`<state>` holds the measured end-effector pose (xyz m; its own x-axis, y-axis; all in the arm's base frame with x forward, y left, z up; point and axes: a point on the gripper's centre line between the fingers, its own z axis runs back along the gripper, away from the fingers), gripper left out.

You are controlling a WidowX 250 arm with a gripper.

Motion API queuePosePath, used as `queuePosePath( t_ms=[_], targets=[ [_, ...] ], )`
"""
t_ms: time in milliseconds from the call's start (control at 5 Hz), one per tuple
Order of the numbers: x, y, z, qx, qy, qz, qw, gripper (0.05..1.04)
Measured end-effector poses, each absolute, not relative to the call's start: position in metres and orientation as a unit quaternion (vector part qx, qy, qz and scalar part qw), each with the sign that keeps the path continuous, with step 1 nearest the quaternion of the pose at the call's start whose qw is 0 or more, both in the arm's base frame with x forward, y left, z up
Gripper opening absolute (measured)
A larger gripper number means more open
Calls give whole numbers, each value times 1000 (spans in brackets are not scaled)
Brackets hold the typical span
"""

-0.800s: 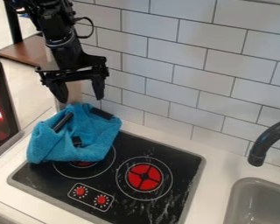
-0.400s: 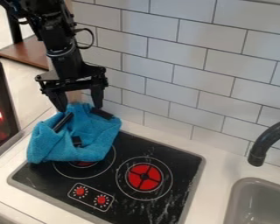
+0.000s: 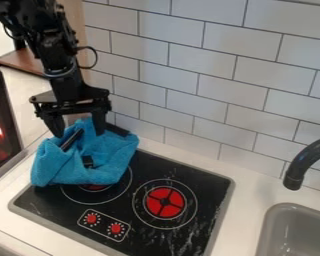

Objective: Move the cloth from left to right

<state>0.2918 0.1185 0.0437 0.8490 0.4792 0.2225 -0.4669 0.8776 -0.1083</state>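
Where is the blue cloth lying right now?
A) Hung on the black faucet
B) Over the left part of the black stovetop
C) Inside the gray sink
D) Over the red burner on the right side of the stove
B: the blue cloth is bunched over the upper left part of the black stovetop, partly covering the left burner.

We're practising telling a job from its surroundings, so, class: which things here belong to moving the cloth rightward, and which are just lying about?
Part of the job:
- blue cloth, bunched partly over the stove's left side
- gripper, fingers apart at the cloth's upper part

Just there:
- stove
- two red knobs
- black faucet
- grey sink
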Motion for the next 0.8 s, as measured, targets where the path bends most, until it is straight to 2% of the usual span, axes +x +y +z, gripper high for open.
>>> queuePosePath(
  t_ms=[400,600,800],
  targets=[
    [283,134,2,-14,-71,269,960,999],
    [284,136,-15,-10,-66,271,960,999],
    [288,139,-25,-2,-88,276,957,999]
  ],
)
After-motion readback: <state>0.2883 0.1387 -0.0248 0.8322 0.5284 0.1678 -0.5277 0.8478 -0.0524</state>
